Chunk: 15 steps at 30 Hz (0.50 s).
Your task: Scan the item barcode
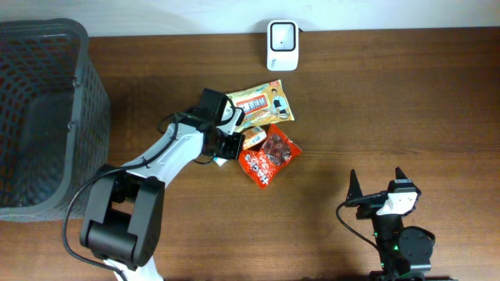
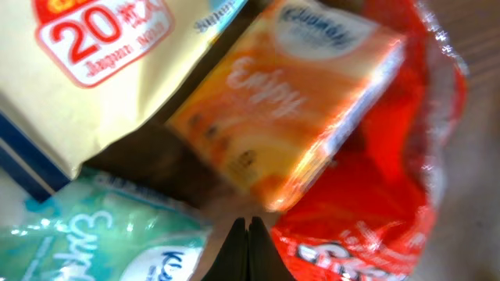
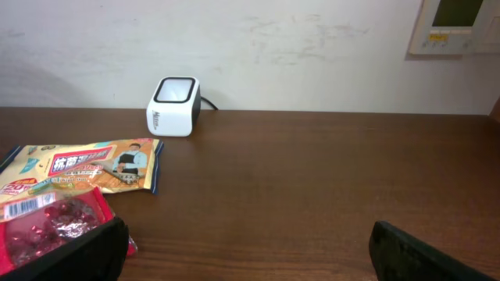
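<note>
Hovering over a small heap of packets in the middle of the overhead frame, the left claw (image 2: 248, 243) is pinched fully shut with nothing between its tips, which we see aimed at the near edge of an orange pack (image 2: 291, 100). We judge that pack to be the item meant for scanning. It lies slanted on the table (image 1: 375, 94), touching a red bag (image 2: 394, 195), with a yellow bag (image 2: 94, 70) at the upper left and a pale green pack (image 2: 86, 234) at the lower left of the wrist view. Closed tips suit nudging a pack free of its neighbours, not lifting it; we think the claw must open before any grasp. The scanner (image 1: 282, 35) stands at the top centre of the overhead frame, well apart from the heap, its pale, dark-rimmed window tilted upward, so a barcode would have to be carried over and turned toward it. We can make out no barcode on the orange pack. The right claw (image 1: 376, 186) sits at the lower right, spread wide and empty, away from the heap. A dark basket (image 1: 47, 117) fills the upper left.
</note>
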Each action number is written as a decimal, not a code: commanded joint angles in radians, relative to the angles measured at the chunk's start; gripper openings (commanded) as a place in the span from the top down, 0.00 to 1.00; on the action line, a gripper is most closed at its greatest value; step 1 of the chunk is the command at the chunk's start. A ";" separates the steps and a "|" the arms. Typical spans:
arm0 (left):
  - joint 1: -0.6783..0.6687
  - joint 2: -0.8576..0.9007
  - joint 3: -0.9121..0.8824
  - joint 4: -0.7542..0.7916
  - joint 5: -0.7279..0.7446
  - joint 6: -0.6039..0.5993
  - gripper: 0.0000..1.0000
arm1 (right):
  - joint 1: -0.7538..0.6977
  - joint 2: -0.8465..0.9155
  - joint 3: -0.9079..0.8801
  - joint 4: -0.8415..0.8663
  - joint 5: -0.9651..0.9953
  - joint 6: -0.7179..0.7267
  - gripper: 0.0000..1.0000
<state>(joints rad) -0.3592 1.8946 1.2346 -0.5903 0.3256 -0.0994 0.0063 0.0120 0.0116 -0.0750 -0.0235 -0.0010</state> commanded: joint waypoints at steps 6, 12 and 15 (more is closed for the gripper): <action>-0.003 -0.083 0.401 -0.345 -0.206 0.037 0.77 | 0.006 -0.006 -0.006 -0.005 0.013 -0.003 0.02; 0.002 -0.171 0.615 -0.513 -0.344 0.011 0.03 | 0.006 -0.006 -0.006 -0.005 0.013 -0.003 0.02; 0.047 -0.243 0.646 -0.534 -0.404 -0.074 0.01 | 0.006 -0.006 -0.006 -0.005 0.013 -0.003 0.02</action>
<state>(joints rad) -0.3550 1.7306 1.8416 -1.1057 0.0235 -0.0921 0.0063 0.0120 0.0116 -0.0750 -0.0231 -0.0013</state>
